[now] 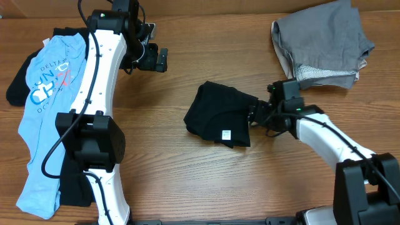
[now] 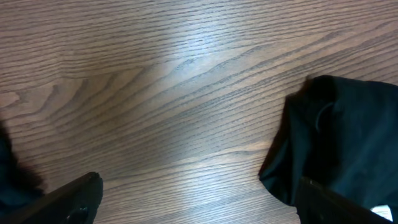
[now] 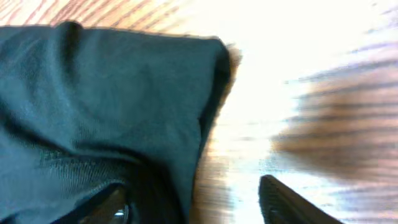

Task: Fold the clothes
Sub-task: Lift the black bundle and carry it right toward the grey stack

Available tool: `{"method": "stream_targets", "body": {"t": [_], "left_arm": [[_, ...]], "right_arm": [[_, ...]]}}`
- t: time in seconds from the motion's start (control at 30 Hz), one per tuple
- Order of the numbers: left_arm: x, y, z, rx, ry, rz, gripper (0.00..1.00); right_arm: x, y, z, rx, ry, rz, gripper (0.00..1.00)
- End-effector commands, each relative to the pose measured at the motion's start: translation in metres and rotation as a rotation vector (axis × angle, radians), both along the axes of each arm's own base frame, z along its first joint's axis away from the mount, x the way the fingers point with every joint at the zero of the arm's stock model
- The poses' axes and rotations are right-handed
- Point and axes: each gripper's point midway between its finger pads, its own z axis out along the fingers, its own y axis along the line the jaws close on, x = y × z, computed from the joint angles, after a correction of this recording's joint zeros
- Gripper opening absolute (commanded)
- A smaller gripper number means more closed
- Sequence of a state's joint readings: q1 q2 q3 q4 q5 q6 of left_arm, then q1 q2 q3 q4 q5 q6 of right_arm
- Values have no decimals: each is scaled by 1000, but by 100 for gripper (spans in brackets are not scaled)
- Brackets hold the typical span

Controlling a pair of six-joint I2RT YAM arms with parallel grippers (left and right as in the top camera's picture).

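Observation:
A black garment (image 1: 219, 115), folded into a rough square with a small white tag, lies mid-table. My right gripper (image 1: 257, 116) is at its right edge. In the right wrist view the jaws (image 3: 193, 193) are open, with the left finger showing over the black cloth (image 3: 106, 106) and the cloth's edge lying between the fingers. My left gripper (image 1: 154, 59) hovers over bare wood at the back left. It is open and empty (image 2: 198, 180), and the black garment (image 2: 342, 143) shows to its right.
A pile of folded grey clothes (image 1: 322, 44) sits at the back right. A light blue printed T-shirt (image 1: 40, 125) lies spread over dark clothes (image 1: 15, 84) along the left edge. Bare wooden table (image 1: 181, 175) surrounds the black garment.

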State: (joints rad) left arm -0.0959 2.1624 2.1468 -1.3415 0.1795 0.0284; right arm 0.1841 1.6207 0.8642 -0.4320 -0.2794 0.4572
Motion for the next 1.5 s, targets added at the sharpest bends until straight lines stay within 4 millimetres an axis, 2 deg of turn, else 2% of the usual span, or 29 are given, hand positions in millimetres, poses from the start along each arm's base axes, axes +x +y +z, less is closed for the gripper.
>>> {"method": "stream_targets", "body": {"t": [0.0,0.13,0.4,0.53,0.63,0.87,1.0,1.13,1.27,1.37,1.47], "left_arm": [[0,4,-6,5,15,15,100],[1,4,-5,5,9,15,100],[3,4,-5,5,2,14,100],[4,4,-5,4,-1,15,100],[4,4,-5,4,-1,15,100],[4,4,-5,5,-1,14,100],[4,4,-5,5,0,15,100],[4,4,-5,5,0,15,100],[4,4,-5,5,-2,14,100],[5,4,-5,4,-7,14,100],[6,4,-4,3,-10,15,100]], "right_arm": [[1,27,27,138,-23,122,63],[-11,50,43,95,-58,289,65],[-29,78,53,-196,-146,457,73],[-40,86,44,-296,-145,503,74],[-48,95,36,-302,-124,538,74],[-55,101,-3,-304,-24,569,74],[-55,92,-25,-324,41,558,74],[-50,76,-39,-350,84,520,74],[-32,44,-41,-426,82,432,75],[-12,10,-39,-502,62,345,76],[8,-11,-36,-521,20,306,79]]}}
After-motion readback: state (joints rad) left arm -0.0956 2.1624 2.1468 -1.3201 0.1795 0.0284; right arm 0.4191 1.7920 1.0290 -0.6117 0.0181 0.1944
